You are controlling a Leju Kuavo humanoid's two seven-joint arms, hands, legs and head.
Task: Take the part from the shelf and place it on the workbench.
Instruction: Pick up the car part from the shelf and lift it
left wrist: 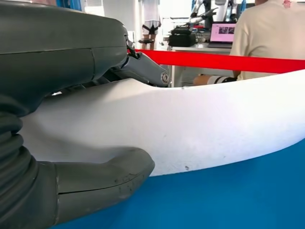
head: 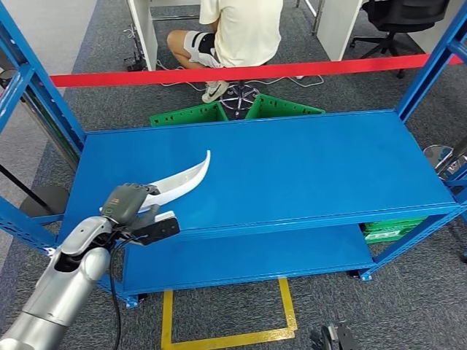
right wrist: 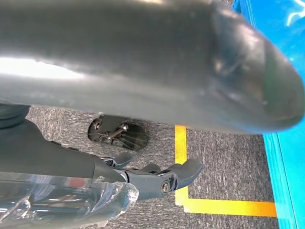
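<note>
Part (head: 184,179) on blue shelf (head: 309,171), clasped by left hand (head: 132,208) (thumb under, per wrist view); right hand (right wrist: 154,179) empty, fingers apart.

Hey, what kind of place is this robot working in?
Probably a robot test lab or workshop: a blue metal shelf, a red barrier tape roping the area off, yellow floor markings, and a person seated at desks beyond.

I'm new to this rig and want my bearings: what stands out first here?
The big blue metal shelf spans the head view, and on its left end lies a curved white plastic part gripped by the robot's grey left hand. Behind it a red barrier tape crosses in front of a seated person.
</note>
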